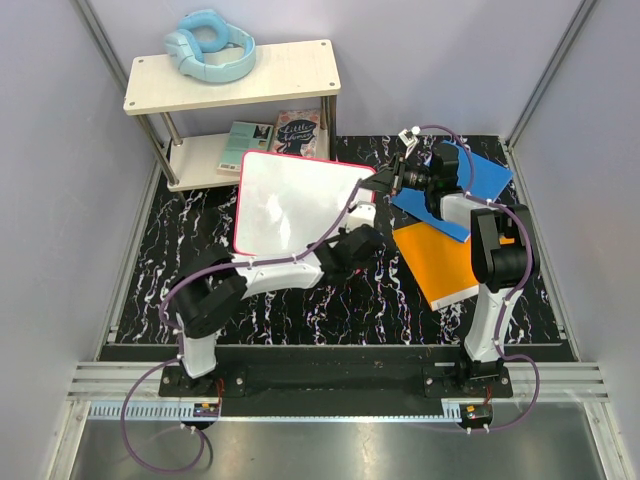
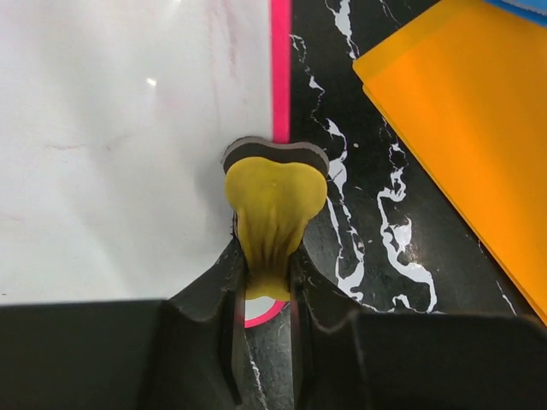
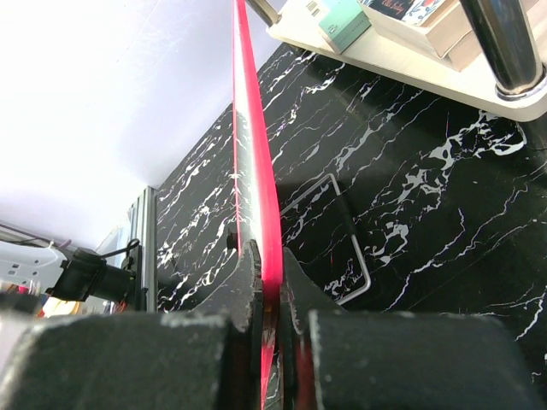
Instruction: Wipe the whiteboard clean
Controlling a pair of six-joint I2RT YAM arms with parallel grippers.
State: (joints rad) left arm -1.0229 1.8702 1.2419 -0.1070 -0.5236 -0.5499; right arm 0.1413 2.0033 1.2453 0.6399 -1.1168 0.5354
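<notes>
My right gripper (image 3: 267, 265) is clamped on the whiteboard (image 1: 295, 200) by its pink edge, holding it tilted off the tabletop (image 1: 380, 310). Left gripper (image 2: 267, 282) pinches a squishy yellow eraser (image 2: 275, 196) at the border. Board seems thin, stiff, slick, so edges only.

A near corner of the whiteboard (image 1: 290, 200) lies hidden under the left arm (image 1: 272, 276)
</notes>
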